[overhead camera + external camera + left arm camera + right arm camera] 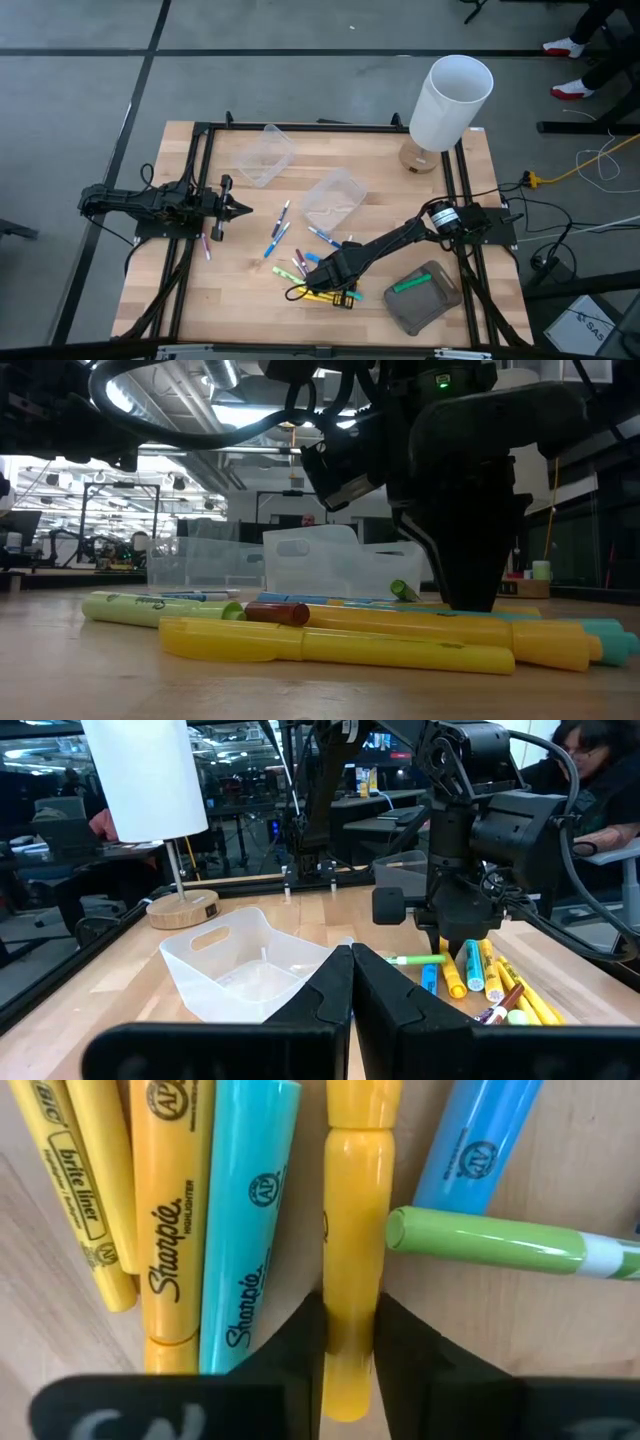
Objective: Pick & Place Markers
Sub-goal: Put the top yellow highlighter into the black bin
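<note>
1. Yellow marker [349,1280] lies between the two fingers of the right hand [348,1342]; we find the fingers drawn in narrow against its barrel on both sides, while the marker rests on the wooden tabletop [250,300].
2. We locate this hand low over the cluster of markers [315,280] at the near middle of the tabletop; a turquoise marker [248,1230] and an orange-yellow marker [172,1220] lie just beside the gripped one, and a green marker [500,1242] touches or nearly touches it.
3. We judge the step in hand to be the pick: grasp made, lift not yet begun.
4. Next move, in our judgement, calls for a straight lift clear of the neighbours, then carriage to a container; which one we cannot tell.
5. Left hand [240,208] waits at the left, fingers closed together, holding nothing.
</note>
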### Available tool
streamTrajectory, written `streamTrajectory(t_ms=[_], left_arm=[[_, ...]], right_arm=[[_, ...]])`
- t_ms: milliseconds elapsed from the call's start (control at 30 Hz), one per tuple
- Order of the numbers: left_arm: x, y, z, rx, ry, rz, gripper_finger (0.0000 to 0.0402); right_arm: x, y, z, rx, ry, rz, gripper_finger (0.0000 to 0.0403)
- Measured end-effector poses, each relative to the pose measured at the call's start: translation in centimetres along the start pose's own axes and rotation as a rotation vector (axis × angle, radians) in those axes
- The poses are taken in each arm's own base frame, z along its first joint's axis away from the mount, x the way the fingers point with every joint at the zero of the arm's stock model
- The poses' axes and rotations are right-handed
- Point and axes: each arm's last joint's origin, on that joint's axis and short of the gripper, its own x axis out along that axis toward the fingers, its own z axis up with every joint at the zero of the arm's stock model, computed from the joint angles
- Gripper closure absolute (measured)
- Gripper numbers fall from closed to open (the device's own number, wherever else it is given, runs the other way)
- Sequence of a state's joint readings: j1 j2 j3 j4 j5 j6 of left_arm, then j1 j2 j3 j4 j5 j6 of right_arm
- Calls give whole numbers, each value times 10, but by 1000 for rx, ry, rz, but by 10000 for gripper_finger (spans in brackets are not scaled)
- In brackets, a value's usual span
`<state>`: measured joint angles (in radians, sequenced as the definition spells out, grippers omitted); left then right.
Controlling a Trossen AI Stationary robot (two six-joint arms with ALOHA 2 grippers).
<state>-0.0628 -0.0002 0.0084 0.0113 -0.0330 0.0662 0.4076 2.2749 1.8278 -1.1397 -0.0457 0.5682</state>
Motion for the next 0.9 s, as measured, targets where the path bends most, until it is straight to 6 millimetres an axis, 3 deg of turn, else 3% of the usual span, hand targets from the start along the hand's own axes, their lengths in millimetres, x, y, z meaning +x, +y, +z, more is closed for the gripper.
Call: streamTrajectory(t_ms=[900], left_arm=[[0, 0, 0, 0, 1, 0, 398]], right_arm=[[1, 1, 0, 0, 2, 11, 338]])
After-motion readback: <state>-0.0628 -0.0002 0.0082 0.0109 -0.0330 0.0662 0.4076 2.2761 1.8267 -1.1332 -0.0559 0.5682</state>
